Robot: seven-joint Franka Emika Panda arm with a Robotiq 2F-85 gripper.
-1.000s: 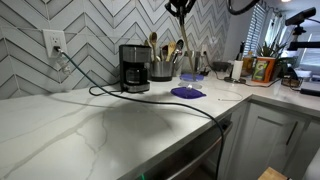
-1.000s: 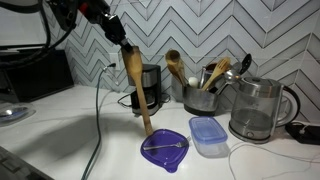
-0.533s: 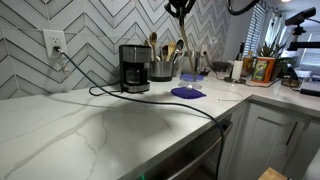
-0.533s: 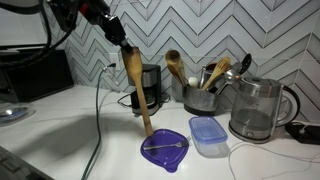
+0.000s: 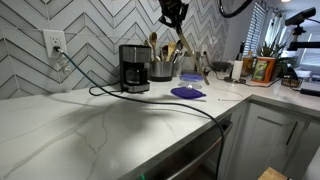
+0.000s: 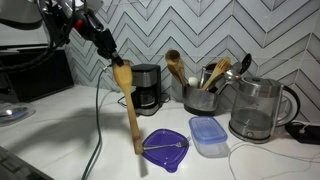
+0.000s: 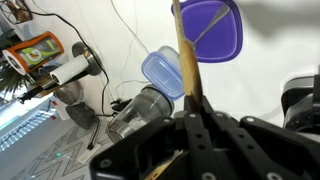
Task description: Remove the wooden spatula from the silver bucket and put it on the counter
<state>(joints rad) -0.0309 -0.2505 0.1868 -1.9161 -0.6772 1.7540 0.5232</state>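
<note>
The black robot gripper (image 6: 112, 60) is closed tight on the wider top end of the long light-brown wooden spatula (image 6: 129, 110). The spatula hangs almost upright, a little tilted, with its thin end down over the white marble-look counter (image 6: 50, 125); I cannot tell whether the low tip touches it. The spatula is out of the small shiny silver bucket (image 6: 200, 99), which stands far back at the chevron tile wall, to the right in this exterior view, with round-headed wooden spoons (image 6: 175, 62) in it. Just right of the low tip lies a flat purple plate (image 6: 165, 148), and beside that a pale blue plastic box (image 6: 208, 135). A glass kettle (image 6: 258, 110) stands further right. Behind the spatula is the black-and-silver coffee maker (image 6: 148, 88), and a dark green cable (image 6: 97, 130) runs over the counter just left of the spatula.
</note>
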